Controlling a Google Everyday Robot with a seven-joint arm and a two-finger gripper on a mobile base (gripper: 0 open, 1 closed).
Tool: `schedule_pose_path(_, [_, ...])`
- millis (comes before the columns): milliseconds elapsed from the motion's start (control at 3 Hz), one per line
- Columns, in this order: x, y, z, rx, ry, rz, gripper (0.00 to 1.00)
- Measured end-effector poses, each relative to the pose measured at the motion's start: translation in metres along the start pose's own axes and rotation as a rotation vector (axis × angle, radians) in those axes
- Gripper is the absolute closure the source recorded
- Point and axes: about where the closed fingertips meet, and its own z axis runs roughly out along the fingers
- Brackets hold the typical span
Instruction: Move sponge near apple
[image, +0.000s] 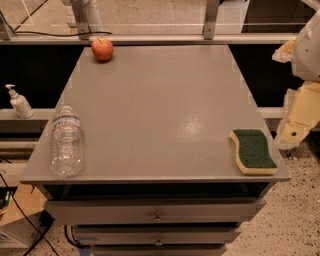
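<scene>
The sponge (253, 150), pale yellow foam with a dark green scouring top, lies flat at the near right corner of the grey table top (160, 110). The apple (102, 49), small and red-orange, stands at the far left corner, well apart from the sponge. My gripper (294, 131) shows as cream-coloured parts at the right edge of the view, beyond the table's right side and a little to the right of the sponge. It touches nothing on the table.
A clear plastic water bottle (65, 141) lies on its side at the near left of the table. A soap dispenser (19, 102) stands on a ledge to the left. Drawers (157, 215) are under the table top. A rail (150, 37) runs behind the table.
</scene>
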Motion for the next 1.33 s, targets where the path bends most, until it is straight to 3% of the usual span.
schedule_pose_path(667, [-0.006, -0.003, 0.018, -0.008, -0.023, 0.027, 0.00])
schedule_pose_path(1333, [0.000, 0.006, 0.084, -0.028, 0.051, 0.167, 0.00])
